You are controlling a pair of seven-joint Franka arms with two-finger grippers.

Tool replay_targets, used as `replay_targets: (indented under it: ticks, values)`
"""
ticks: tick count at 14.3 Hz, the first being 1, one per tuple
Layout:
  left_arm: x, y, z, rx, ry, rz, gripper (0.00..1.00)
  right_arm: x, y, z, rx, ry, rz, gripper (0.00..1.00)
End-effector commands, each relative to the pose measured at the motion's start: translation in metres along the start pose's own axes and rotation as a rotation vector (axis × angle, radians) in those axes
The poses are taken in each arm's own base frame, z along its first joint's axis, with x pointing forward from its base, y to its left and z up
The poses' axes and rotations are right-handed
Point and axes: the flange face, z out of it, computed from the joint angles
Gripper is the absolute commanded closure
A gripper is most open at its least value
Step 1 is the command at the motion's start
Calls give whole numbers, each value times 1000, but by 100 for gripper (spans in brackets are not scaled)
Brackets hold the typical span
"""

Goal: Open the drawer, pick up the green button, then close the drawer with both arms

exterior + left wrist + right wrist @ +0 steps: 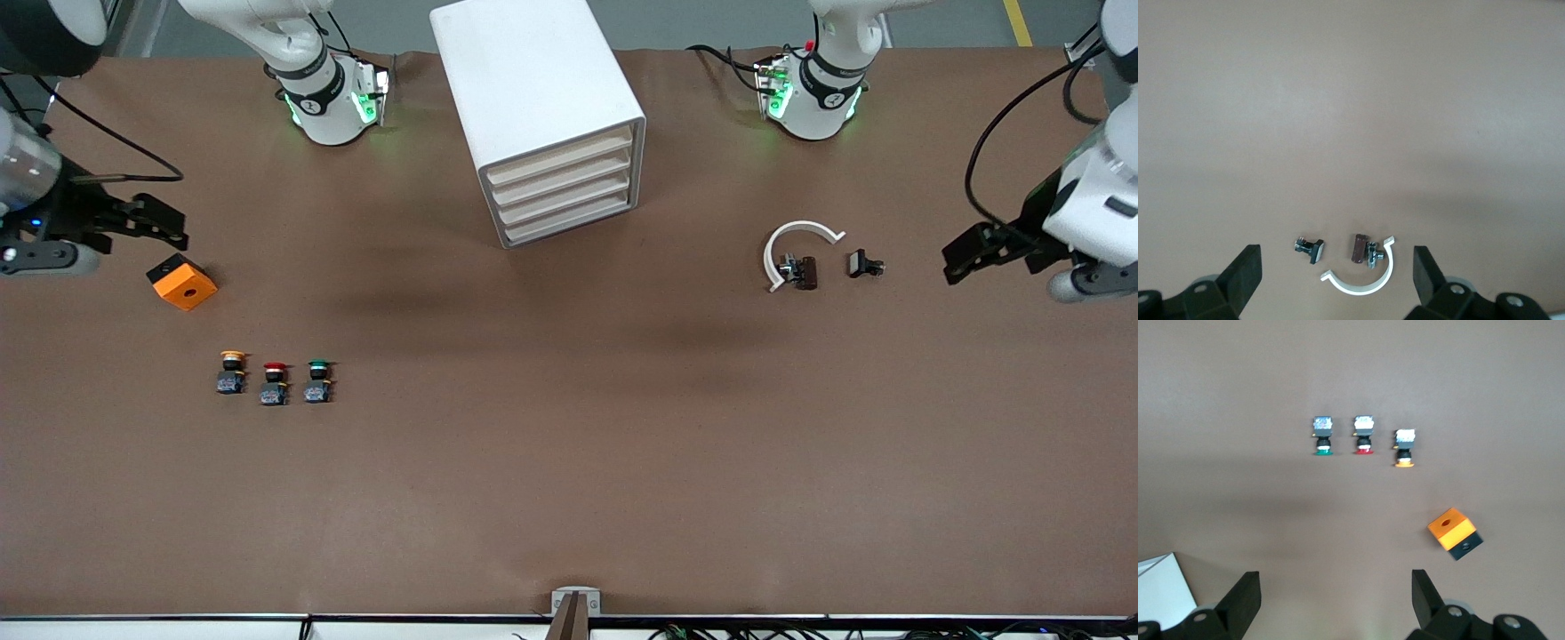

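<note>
You'll find the button (pixel 317 380) small, light and rigid, lying on the counter (pixel 569 444) beside the red-capped one (pixel 275 383), toward the right arm's end and well apart from the cabinet (pixel 542 116); take it by its squarish body, since the round green cap will likely slip. The drawer (pixel 569 221), lowest of four and shut, should slide easily. Left gripper (pixel 969 253) and right gripper (pixel 156 222) both hang wide apart, empty, over the counter's ends.
</note>
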Motion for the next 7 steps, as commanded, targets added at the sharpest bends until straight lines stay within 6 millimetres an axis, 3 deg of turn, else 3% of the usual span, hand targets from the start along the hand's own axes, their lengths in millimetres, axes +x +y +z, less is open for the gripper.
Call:
replay_targets:
  ticks: [1, 3, 7]
  values:
    - [-28, -20, -11, -12, -23, 88, 0, 3, 22, -15, 0, 20, 3, 0]
    - [-43, -27, -12, -29, -34, 71, 0, 1, 33, -25, 0, 39, 17, 0]
    - [-56, -30, -16, -72, -36, 52, 0, 2, 29, -36, -4, 62, 7, 0]
